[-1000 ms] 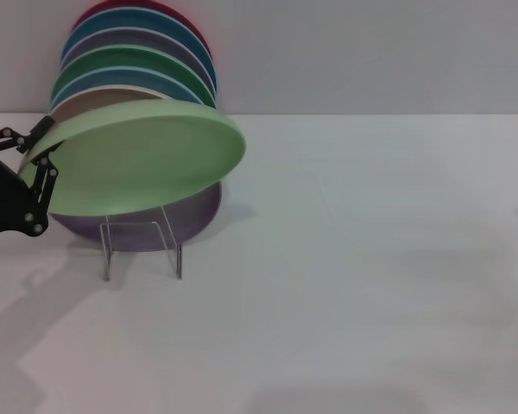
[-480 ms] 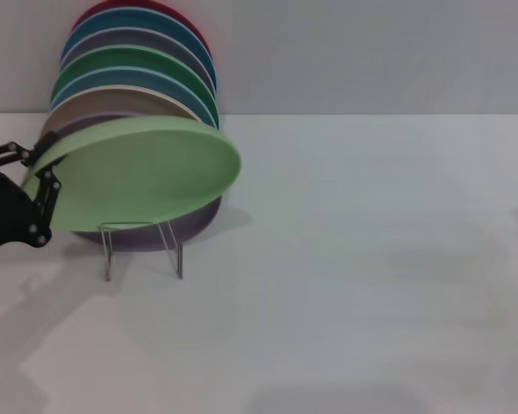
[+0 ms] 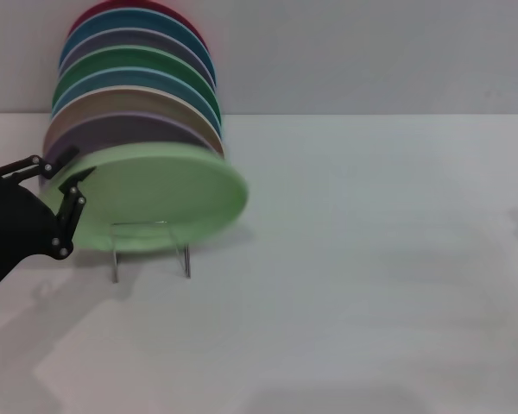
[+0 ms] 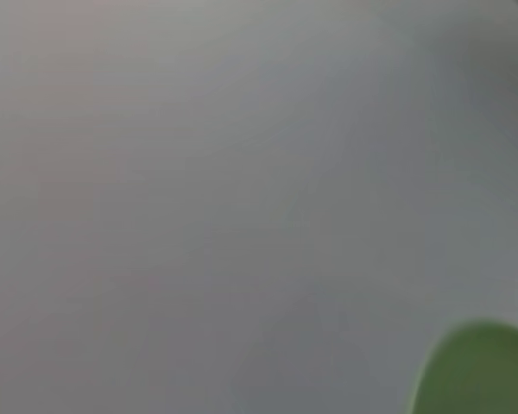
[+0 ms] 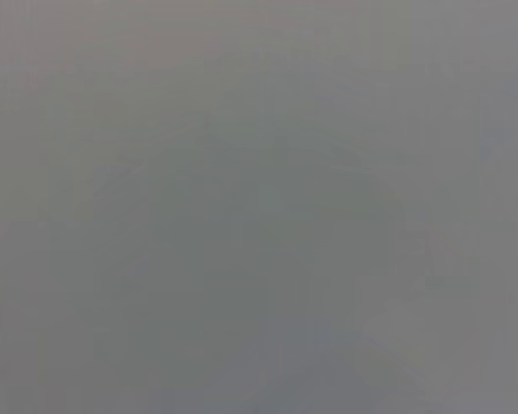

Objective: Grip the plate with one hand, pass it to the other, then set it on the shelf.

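The pale mint-green plate (image 3: 160,198) sits tilted at the front of the silver wire rack (image 3: 151,250), leaning toward the row of plates behind it. My left gripper (image 3: 66,177), black and at the left edge of the head view, is opening at the plate's left rim. A corner of the green plate shows in the left wrist view (image 4: 479,371). The right arm and its hand are out of view; the right wrist view shows only blank grey.
Behind the mint plate stand several coloured plates in the rack: lilac (image 3: 121,134), tan, blue, dark green (image 3: 129,65) and red. The white table (image 3: 371,259) stretches to the right and front. A grey wall is behind.
My left gripper has lowered the mint-green plate and moved it slightly right, down onto the front of the rack. It now sits behind the rack's bracket top and hides the lilac plate's lower part.
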`<state>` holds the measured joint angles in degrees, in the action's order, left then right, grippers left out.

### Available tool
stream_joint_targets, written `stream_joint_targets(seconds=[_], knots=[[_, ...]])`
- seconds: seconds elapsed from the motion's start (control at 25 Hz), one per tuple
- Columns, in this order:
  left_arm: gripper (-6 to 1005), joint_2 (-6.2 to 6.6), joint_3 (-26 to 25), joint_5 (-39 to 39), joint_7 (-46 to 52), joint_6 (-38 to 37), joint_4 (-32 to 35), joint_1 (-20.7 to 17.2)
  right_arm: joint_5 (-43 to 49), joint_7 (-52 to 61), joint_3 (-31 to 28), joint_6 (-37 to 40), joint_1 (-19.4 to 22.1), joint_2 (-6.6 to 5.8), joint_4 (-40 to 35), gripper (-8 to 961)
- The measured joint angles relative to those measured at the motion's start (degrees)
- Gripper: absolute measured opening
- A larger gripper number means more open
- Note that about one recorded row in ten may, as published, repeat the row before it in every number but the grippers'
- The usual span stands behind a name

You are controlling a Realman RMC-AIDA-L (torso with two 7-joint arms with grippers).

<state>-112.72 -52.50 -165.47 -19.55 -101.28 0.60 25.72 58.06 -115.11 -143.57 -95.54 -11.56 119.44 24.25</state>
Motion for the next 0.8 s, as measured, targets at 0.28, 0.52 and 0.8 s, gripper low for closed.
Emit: stream_joint_targets(seconds=[0.28,0.52,0.8], knots=[[196,-0.76,-0.7,0.0,-1.3,2.7,-0.3,0.3,0.0,0.4,0.0,-0.2,-0.2,-0.06,0.1,608],[269,-1.16,-1.3,0.3,-1.5,3.1,-1.1,0.4,0.0,0.4,0.1,-0.3,-0.2,-0.08,0.3,608],[481,-2.61,-15.0,0.7,0.0,-3.8,-8.4,-5.5,-0.1,-3.4,0.1,-0.7,0.5,0.02,0.2,607]])
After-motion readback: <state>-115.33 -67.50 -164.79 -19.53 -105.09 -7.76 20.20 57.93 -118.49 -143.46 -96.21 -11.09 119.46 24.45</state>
